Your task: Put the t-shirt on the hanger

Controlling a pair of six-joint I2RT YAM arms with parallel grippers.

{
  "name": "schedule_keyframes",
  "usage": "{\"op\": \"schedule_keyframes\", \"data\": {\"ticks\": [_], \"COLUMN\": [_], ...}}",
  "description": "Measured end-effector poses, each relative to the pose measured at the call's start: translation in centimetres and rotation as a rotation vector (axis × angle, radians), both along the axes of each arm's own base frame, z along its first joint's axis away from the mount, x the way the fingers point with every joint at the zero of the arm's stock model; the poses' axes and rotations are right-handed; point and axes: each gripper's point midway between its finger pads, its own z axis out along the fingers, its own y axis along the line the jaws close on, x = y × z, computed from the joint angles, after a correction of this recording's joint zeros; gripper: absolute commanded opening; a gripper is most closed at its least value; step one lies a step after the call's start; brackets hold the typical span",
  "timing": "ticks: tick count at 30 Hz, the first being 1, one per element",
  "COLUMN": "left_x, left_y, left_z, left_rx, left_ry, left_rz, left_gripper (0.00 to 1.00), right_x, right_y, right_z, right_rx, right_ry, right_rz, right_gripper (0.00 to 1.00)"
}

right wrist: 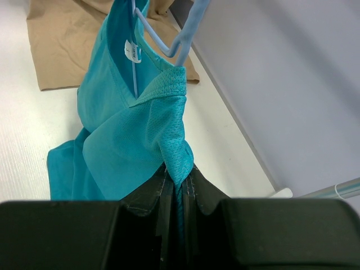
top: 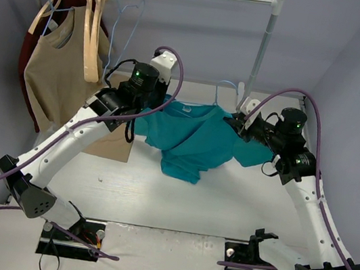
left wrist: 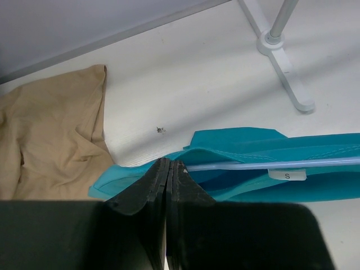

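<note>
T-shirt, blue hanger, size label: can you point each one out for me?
t-shirt (top: 193, 140), top external view, middle of the teal cloth body.
hanger (left wrist: 270, 165), left wrist view, the straight wire running inside the collar.
size label (left wrist: 287, 175), left wrist view, middle of the white tag.

Count's in: one teal t-shirt, one tan sleeveless top at ten o'clock, one tan cloth.

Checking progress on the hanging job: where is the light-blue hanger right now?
The hanger sits inside the neck of the t-shirt, mid-table in the top view, between the left gripper and right gripper, near the rack post.
</note>
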Motion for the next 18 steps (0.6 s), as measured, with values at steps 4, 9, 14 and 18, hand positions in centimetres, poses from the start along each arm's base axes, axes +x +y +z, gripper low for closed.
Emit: {"op": "schedule_keyframes", "data": {"ticks": [4, 9, 14, 18], "left_x": [-0.1, -0.6, -1.2, -1.6], "left_y": [-0.4, -1.3, -3.3, -4.9], "left_z": [0.1, 0.4, 4.5, 9.2], "left_rx": [-0.011, -0.027, -0.086, -0.155], "left_ry": [0.002, 0.002, -0.057, -0.137], "left_rz": [-0.020, -0.057, -0.118, -0.164], "left_gripper": [0.00, 0.00, 0.00, 0.00], "right_x": [0.0, 0.3, 0.9, 1.7], "right_y": [0.0, 0.1, 0.4, 0.7], "right_z": [0.1, 0.6, 1.3, 2.3], "right_rx": [0.003, 0.018, 0.045, 0.064], "right_ry": [-0.004, -0.018, -0.037, -0.051], "right_rz": [0.000, -0.003, -0.006, -0.002], "right_gripper": [0.00, 0.00, 0.00, 0.00]}}
